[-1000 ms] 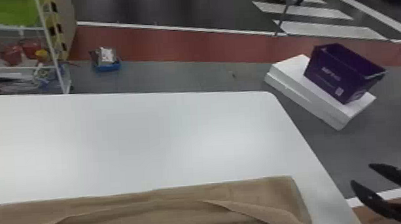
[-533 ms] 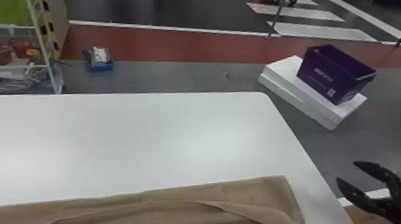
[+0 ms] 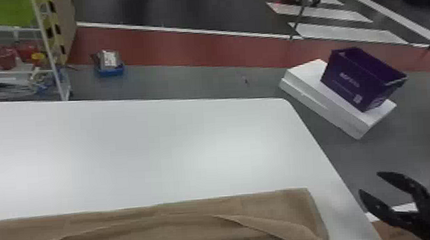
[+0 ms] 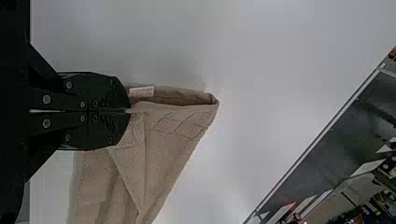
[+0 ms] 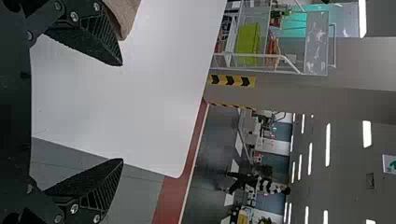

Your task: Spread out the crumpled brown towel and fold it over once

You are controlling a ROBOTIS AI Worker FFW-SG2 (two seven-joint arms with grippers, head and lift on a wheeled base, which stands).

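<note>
1. Fingers of the left gripper [image 4: 129, 111]: pressed together, pinching the brown towel [image 4: 163, 135] near a white label [image 4: 141, 91] at one end.
2. Fingers of the right gripper [image 3: 369, 182]: spread wide with nothing between them, at the lower right of the head view, beyond the edge of the white table [image 3: 138, 150].
3. Towel position: along the bottom of the head view, from the left border to right of centre. Long creases run across it, and a raised fold slants down toward its right end.
4. Left wrist view: the pinched end of the towel tapers to a folded corner, well beyond the fingertips.
5. Surroundings, head view: a purple bin [image 3: 359, 78] sits on a white block [image 3: 330, 113] at upper right; a blue tray [image 3: 110, 71] and a wire rack [image 3: 48, 49] are at upper left.
</note>
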